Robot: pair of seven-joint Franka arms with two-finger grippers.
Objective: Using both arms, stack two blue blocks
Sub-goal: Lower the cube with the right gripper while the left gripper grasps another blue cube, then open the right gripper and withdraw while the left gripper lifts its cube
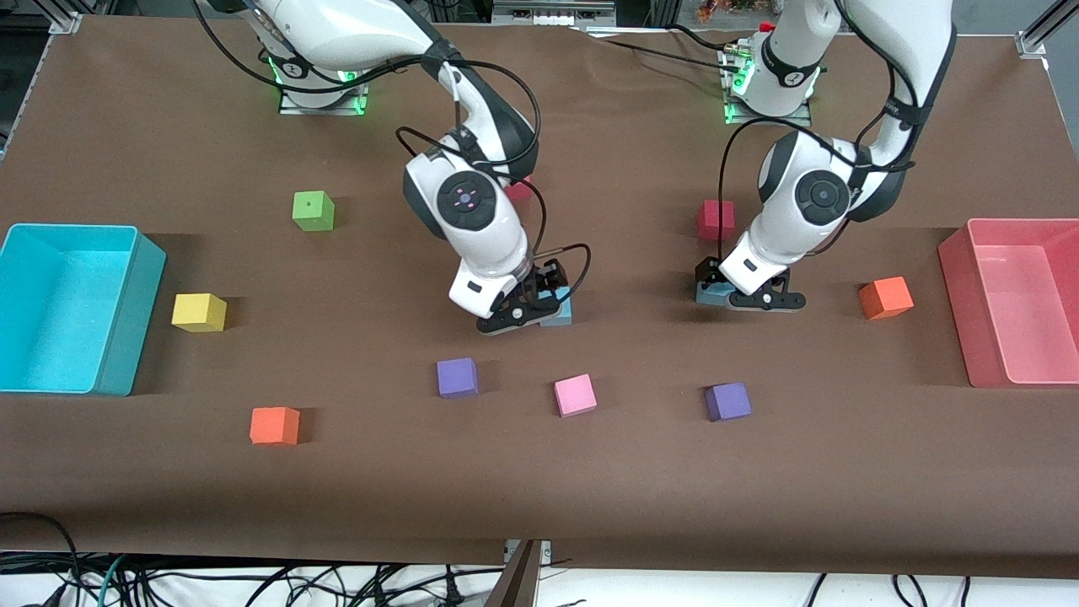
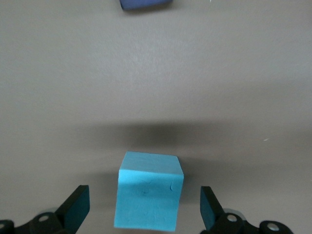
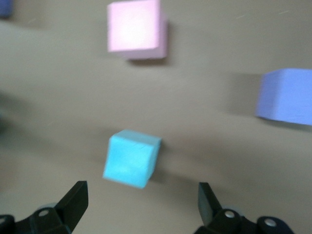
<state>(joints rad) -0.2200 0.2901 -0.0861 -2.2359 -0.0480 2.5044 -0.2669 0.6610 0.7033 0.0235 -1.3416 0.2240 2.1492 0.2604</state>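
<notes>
Front view — both grippers, left (image 1: 747,291) and right (image 1: 529,305), spread wide over blue blocks (image 1: 713,292) (image 1: 560,310); purple cube (image 1: 458,377) nearby.

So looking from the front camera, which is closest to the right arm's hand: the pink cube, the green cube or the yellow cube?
Right hand, low over a blue block:
1. Pink cube, nearer the camera, beside it.
2. Green cube, farther from the camera.
3. Yellow cube, beside the cyan bin.

- No readable words, brand names, numbers or signs appear in any view.
- The white arm segments near the top of the front view carry small dark marks, too small to read.
</notes>
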